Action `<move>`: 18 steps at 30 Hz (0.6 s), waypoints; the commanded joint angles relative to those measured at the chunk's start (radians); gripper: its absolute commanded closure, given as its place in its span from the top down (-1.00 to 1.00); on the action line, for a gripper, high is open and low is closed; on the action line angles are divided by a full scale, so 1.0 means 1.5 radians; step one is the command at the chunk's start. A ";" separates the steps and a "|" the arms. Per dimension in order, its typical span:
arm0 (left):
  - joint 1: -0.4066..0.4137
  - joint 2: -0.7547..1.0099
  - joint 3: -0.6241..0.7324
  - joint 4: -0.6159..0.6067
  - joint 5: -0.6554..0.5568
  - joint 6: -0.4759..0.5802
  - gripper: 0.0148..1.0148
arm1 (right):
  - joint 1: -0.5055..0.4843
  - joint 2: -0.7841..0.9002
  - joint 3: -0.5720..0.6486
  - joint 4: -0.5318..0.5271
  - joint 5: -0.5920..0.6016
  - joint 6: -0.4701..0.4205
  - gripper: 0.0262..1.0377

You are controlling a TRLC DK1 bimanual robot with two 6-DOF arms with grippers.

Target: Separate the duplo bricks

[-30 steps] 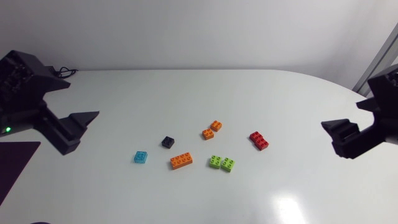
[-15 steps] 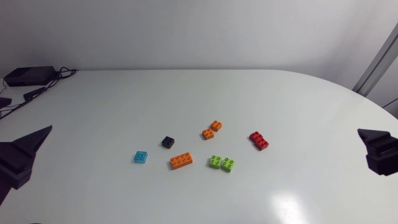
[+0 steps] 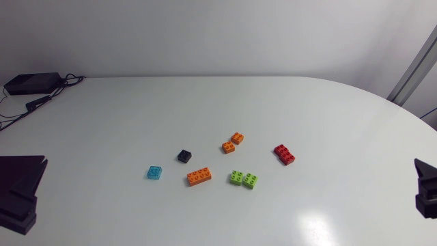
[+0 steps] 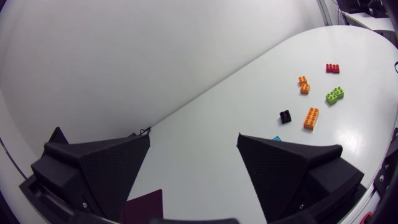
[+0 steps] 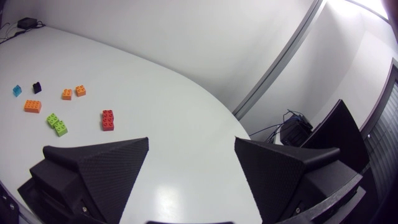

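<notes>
Left claw [image 4: 194,140] and right claw [image 5: 191,142] each gape wide, holding nothing, in their wrist views; overhead, only their tips show at the worktop's [image 3: 136,109] side edges. Duplo bricks [image 3: 199,177] lie scattered mid-worktop, green pair [image 3: 243,179] side by side.

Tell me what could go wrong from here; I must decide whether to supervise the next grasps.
1. The green pair sits side by side, apparently touching; closing on one could drag the other along.
2. The small orange pair lies just as close, so the right gripper, with broad wedge fingers, may nudge both at once.
3. The red piece may be two bricks still joined; I cannot tell, so it might be skipped.
</notes>
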 commanded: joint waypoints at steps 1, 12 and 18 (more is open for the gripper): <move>0.007 -0.026 -0.030 0.012 0.001 -0.023 0.93 | -0.010 -0.036 -0.034 0.020 0.007 -0.021 0.91; 0.044 -0.076 -0.082 0.031 0.005 -0.025 0.93 | -0.046 -0.104 -0.106 0.090 0.006 -0.028 0.91; 0.046 -0.077 -0.104 0.052 0.005 -0.021 0.93 | -0.049 -0.132 -0.130 0.113 0.004 -0.039 0.91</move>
